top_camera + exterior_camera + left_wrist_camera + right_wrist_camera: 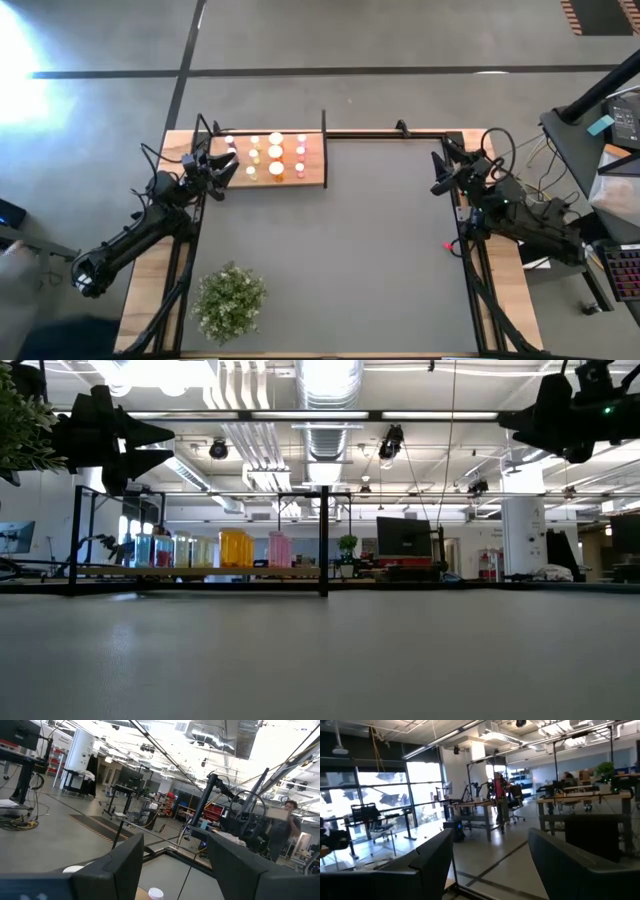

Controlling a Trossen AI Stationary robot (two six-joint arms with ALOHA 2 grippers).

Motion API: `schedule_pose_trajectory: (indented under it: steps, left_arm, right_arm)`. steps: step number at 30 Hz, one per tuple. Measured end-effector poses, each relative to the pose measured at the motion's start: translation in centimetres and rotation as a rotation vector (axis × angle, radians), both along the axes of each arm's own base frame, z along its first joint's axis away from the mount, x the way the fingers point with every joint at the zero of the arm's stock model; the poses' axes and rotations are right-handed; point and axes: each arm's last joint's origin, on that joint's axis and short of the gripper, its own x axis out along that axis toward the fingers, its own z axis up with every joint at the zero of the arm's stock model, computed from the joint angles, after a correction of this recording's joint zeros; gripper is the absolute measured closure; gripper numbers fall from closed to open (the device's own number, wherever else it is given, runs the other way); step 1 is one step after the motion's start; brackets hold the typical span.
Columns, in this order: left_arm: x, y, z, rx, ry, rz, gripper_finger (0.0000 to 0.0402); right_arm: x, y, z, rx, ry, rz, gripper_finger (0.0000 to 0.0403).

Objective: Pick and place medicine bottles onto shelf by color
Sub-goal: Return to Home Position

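The medicine bottles (pixel 275 152) are standing in rows on the shelf (pixel 315 172). The left gripper (pixel 228 165) is hovering over the shelf's left end, fingers spread and empty. The right gripper (pixel 438 171) is hanging well off to the shelf's right, likewise spread and empty.

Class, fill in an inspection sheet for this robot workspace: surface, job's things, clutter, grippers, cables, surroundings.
Surface: dark grey table, no spills seen.
Job's things: medicine bottles stand in rows on the shelf, at the table's upper left corner in the high view; none seen off it.
Clutter: green plant at the lower left corner.
Grippers: left gripper open, empty, raised at the shelf's left end; right gripper open, empty, at the table's right edge.
Cables: loose wires by the right arm.
Surroundings: workshop hall with desks; a person in the left wrist view, a second person in the right wrist view.
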Motion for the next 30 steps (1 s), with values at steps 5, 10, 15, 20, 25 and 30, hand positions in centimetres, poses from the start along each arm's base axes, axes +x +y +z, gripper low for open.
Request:
schedule_pose_trajectory:
  steps: [5, 10, 15, 20, 25, 30]
  left_arm:
    - [0.0, 0.0, 0.0, 0.0, 0.0, 0.0, 0.02]
    - [0.0, 0.0, 0.0, 0.0, 0.0, 0.0, 0.02]
    - [0.0, 0.0, 0.0, 0.0, 0.0, 0.0, 0.02]
    - [0.0, 0.0, 0.0, 0.0, 0.0, 0.0, 0.02]
    - [0.0, 0.0, 0.0, 0.0, 0.0, 0.0, 0.02]
    - [0.0, 0.0, 0.0, 0.0, 0.0, -0.001, 0.02]
  right_arm:
    - [0.1, -0.2, -0.3, -0.003, 0.029, -0.023, 0.0154]
    - [0.6, -0.3, -0.6, -0.008, 0.088, -0.03, 0.0154]
    - [0.9, -0.5, -0.9, 0.048, 0.071, -0.014, 0.0154]
    - [1.1, -0.5, -1.0, 0.101, 0.039, 0.001, 0.0154]
    - [1.2, -0.6, -1.0, 0.108, 0.036, 0.003, 0.0154]
    - [1.2, -0.6, -1.0, 0.108, 0.036, 0.003, 0.0154]
